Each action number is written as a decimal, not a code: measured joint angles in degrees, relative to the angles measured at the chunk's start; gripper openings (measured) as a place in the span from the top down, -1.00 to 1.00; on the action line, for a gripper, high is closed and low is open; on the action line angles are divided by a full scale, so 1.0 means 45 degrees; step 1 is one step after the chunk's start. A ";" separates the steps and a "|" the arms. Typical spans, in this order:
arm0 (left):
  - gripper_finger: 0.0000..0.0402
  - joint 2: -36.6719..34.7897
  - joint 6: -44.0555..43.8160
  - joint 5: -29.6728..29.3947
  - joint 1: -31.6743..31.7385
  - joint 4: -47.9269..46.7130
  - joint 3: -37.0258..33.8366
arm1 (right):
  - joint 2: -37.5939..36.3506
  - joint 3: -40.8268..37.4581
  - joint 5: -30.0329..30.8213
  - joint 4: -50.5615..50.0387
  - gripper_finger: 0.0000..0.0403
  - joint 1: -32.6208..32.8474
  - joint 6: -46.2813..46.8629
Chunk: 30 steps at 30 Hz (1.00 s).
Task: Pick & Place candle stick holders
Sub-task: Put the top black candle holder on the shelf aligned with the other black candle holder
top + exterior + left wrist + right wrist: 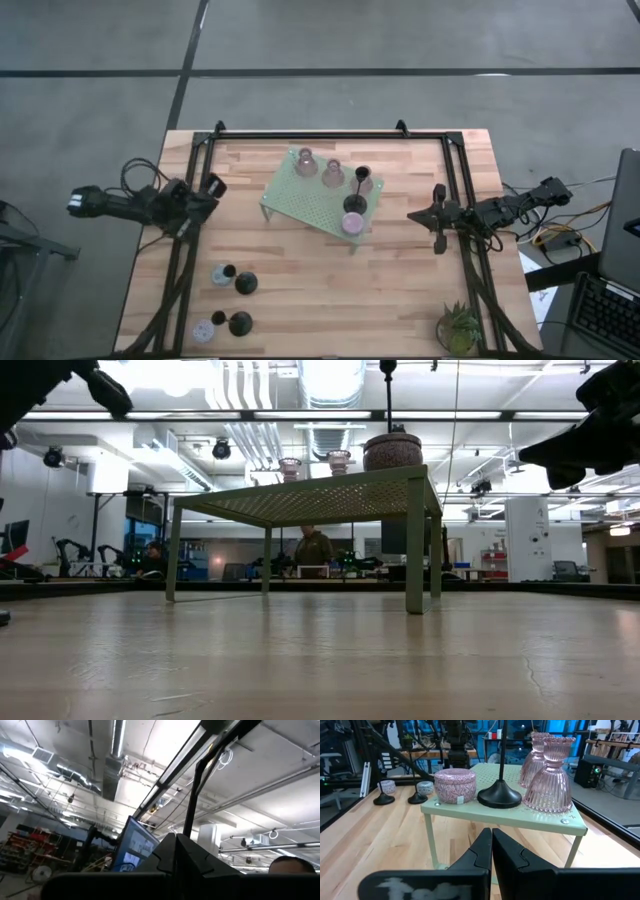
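Note:
A pale green perforated stand (300,200) stands mid-table. On it stand three pinkish glass holders (304,163) (333,173), one black slim-stemmed holder (355,203) and one squat lavender holder (353,223); the right wrist view shows them too: glass (552,775), black base (499,797), lavender (455,785). Two lavender holders (222,275) (204,330) and two black ones (245,284) (239,323) stand on the table at the near left. My left gripper (213,186) is shut and empty at the left, tipped upward (176,852). My right gripper (412,215) is shut and empty, right of the stand (491,845).
A spiky green potted plant (459,325) stands at the near right corner. A black frame (330,135) runs along the table's far edge and down both sides. Bare wood lies between the stand and the near edge. A person (313,550) sits in the room beyond.

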 joint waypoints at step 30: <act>-0.13 0.2667 -0.2569 0.3948 -0.0646 -0.6196 0.3128 | 0.0000 0.0000 0.0000 0.0000 0.96 0.0000 -0.0018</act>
